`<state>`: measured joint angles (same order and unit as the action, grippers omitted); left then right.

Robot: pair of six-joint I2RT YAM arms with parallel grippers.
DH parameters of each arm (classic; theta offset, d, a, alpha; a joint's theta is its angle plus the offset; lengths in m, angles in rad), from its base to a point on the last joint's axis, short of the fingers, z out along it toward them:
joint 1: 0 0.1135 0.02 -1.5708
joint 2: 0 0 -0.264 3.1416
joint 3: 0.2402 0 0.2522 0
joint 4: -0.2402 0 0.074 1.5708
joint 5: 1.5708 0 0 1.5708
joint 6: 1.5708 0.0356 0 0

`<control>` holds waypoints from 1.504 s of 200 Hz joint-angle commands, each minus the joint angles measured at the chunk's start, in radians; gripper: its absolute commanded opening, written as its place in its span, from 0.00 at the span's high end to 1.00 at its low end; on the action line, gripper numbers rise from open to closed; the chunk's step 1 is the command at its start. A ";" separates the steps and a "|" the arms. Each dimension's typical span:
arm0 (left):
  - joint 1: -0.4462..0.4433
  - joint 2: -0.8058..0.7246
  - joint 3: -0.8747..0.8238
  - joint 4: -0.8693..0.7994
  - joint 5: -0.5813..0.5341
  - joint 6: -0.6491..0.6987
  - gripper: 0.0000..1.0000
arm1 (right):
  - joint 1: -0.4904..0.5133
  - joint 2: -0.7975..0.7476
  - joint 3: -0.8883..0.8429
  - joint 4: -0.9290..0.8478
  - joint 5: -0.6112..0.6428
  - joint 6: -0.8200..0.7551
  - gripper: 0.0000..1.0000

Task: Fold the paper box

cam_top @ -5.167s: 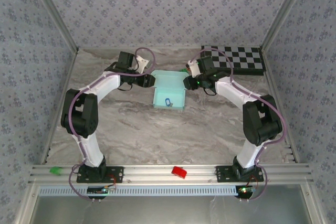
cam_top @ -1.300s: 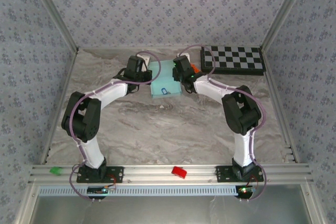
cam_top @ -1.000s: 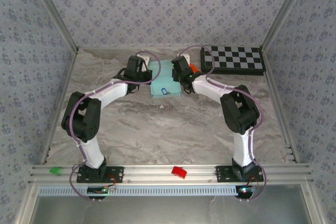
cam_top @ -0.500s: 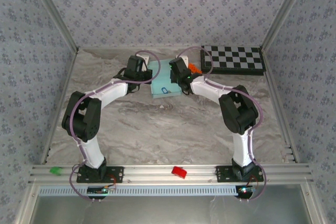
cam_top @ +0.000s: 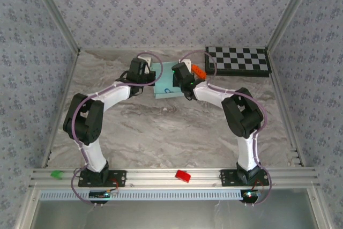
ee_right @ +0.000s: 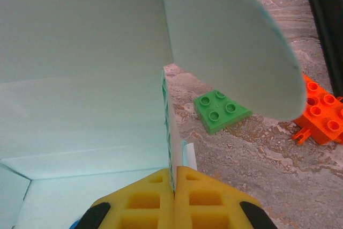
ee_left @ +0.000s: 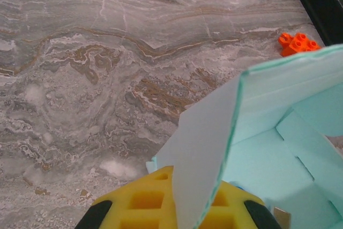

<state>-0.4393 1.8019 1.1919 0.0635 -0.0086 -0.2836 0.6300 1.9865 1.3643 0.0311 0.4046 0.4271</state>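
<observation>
The paper box (cam_top: pixel 165 82) is pale aqua card, part folded, standing on the marble table between the two arms at the back. My left gripper (cam_top: pixel 152 78) is shut on the box's left wall. In the left wrist view, that wall rises between the yellow fingers (ee_left: pixel 140 203) of the left gripper (ee_left: pixel 188 187), with the paper box (ee_left: pixel 268 156) open to the right. My right gripper (cam_top: pixel 178 82) is shut on the right wall. The right wrist view has the right gripper (ee_right: pixel 174 178) pinching that edge, and a rounded flap of the paper box (ee_right: pixel 230 41) curves overhead.
A green brick (ee_right: pixel 221 110) and an orange brick (ee_right: pixel 321 112) lie just right of the box; the orange brick (cam_top: pixel 198 70) also shows from above. The black-and-white checkerboard (cam_top: pixel 238 60) lies at the back right. A red piece (cam_top: pixel 183 176) and a green piece (cam_top: pixel 56 174) rest on the front rail.
The right gripper has closed on the box's right wall and shifted left. The box looks narrower and turned slightly. The left gripper has closed on the left wall.
</observation>
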 commanded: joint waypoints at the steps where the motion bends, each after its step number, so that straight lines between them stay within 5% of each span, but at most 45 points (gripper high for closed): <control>1: -0.015 -0.010 -0.026 0.028 0.004 -0.054 1.00 | 0.027 -0.028 -0.050 0.058 -0.010 -0.007 0.97; 196: -0.048 -0.095 -0.147 0.104 -0.013 -0.095 0.88 | 0.109 -0.090 -0.197 0.205 0.123 -0.050 0.98; 237: -0.052 -0.116 -0.186 0.140 -0.017 -0.094 1.00 | 0.131 -0.098 -0.225 0.263 0.165 -0.090 0.99; 301: -0.065 -0.149 -0.251 0.246 -0.074 -0.081 1.00 | 0.156 -0.101 -0.251 0.353 0.200 -0.161 1.00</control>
<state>-0.4747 1.6936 0.9718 0.2276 -0.0933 -0.3607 0.7563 1.9179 1.1278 0.3099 0.5915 0.3134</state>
